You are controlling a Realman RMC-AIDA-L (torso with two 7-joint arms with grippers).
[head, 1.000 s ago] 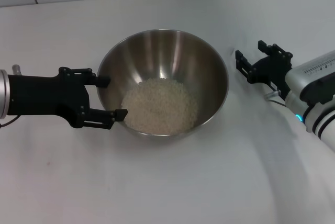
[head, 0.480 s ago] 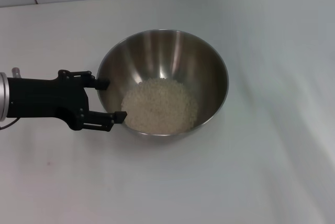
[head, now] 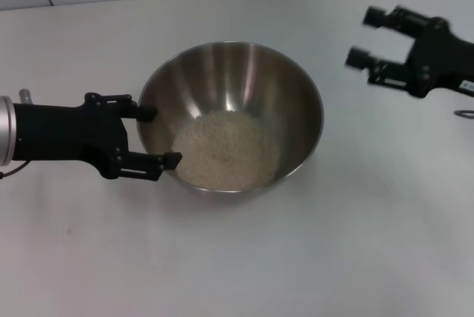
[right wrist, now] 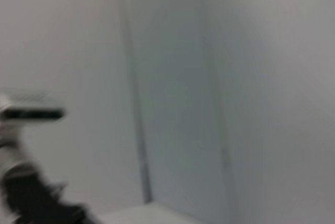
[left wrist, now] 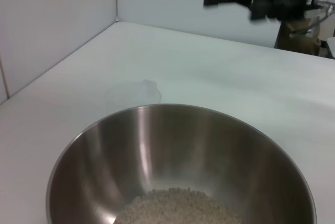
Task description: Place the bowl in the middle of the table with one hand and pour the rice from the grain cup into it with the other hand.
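No legible text (anywhere visible)

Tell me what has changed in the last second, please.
The right gripper left the view, then came back higher up at the far right, open and empty. The left gripper stays at the bowl's left rim, jaws open. The bowl and rice did not move.

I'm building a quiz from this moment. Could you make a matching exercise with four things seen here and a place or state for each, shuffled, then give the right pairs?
Things:
1. rice
2. bowl
3. left gripper
4. right gripper

Places or states:
A. open, empty, raised on the bowl's right
B. heaped inside the bowl
C. on the white table, between the two grippers
D. open, fingers at the bowl's left rim

Pairs: 1-B, 2-C, 3-D, 4-A
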